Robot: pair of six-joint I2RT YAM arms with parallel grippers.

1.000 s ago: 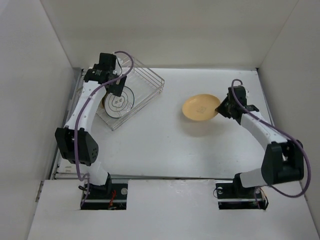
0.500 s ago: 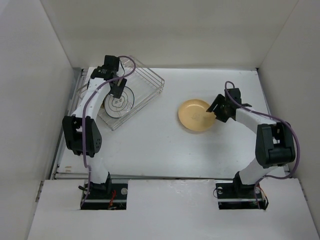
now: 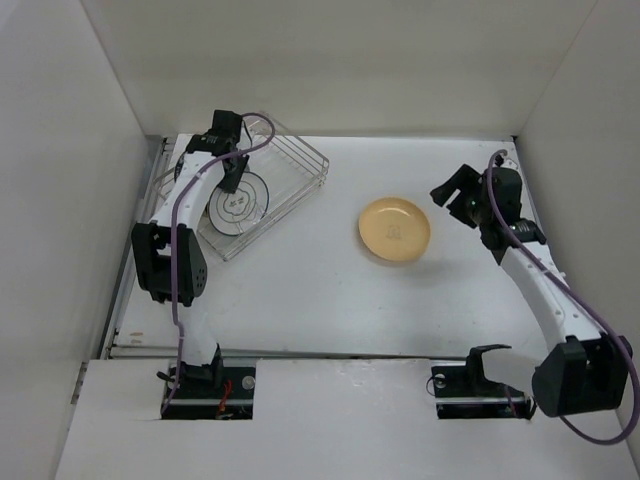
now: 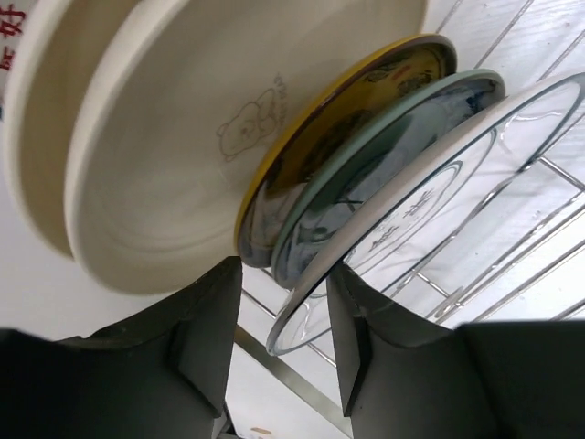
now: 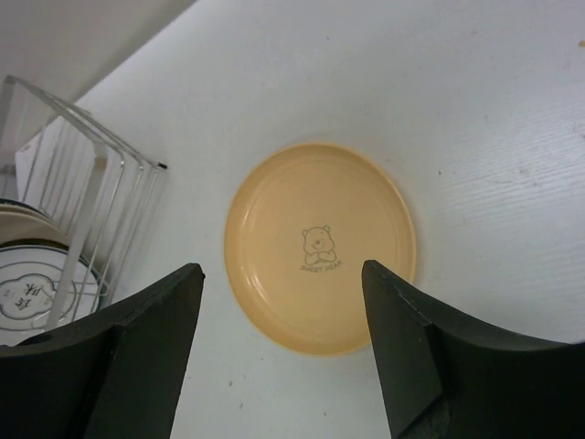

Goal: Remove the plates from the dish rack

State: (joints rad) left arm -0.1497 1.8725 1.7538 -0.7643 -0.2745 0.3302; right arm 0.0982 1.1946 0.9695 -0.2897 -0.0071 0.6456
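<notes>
The round yellow-orange plate point(image 3: 395, 231), printed with a small bear, lies flat on the white table point(image 3: 320, 300), well apart from the rectangular silvery wire dish rack point(image 3: 303, 152) at the far left. The right gripper point(image 3: 452, 190) hangs just beside the plate's right edge, jaws spread wide and holding nothing (its wrist view shows both dark fingers point(image 5: 137, 357) clear of the plate). The left gripper point(image 4: 283, 315) is down inside the rack with its jaws parted, among plates standing on edge: a cream plate point(image 4: 174, 165) with a faint bear mark, a dark plate point(image 4: 393, 78) with a yellow rim, a teal-grey plate point(image 4: 402, 128), and a white plate point(image 4: 457, 174) with a thin dark rim. The lower edges of the last three sit in or just above the gap between the jaws. Whether either one touches a plate cannot be told.
</notes>
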